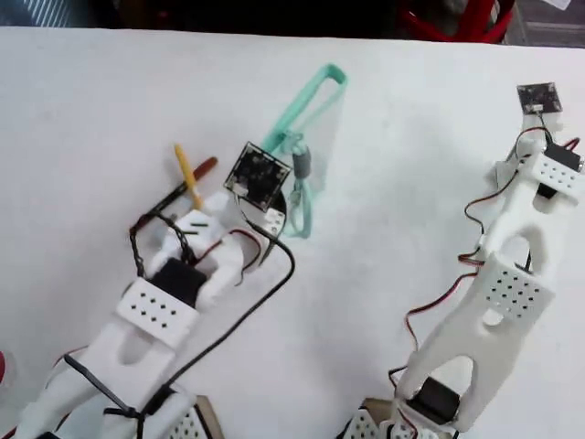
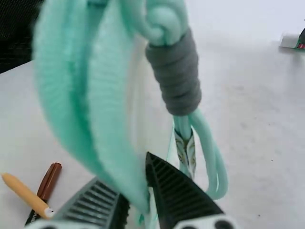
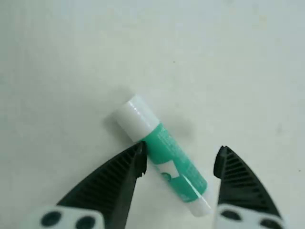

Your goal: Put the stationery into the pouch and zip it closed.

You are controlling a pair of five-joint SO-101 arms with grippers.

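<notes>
Arm bases sit nearest in the high view; beyond, the mint pouch (image 1: 315, 119) is held above the tabletop (image 1: 411, 110) near an orange pen (image 1: 187, 174) and a brown pen (image 1: 203, 167). Left wrist view: the left hand (image 2: 138, 188) pinches the pouch's edge. Right wrist view: the right hand (image 3: 181, 151), spread wide, straddles a glue stick (image 3: 162, 152).

1. The mint-green pouch (image 2: 71, 95) has soft woven cloth edging, slightly fuzzy, plus see-through, glossy-ish plastic sides.
2. The pouch's mint cord loop (image 2: 212, 162) looks smooth and rubbery. The grey ribbed sleeve (image 2: 176, 76) on it is matt.
3. The green-and-white glue stick (image 3: 164, 152) is smooth, shiny plastic.
4. The right gripper (image 3: 181, 155) and the left gripper (image 2: 136, 191) both have matt plastic fingers with fine ridges.
5. The white table (image 3: 214, 57) is matt and faintly speckled.
</notes>
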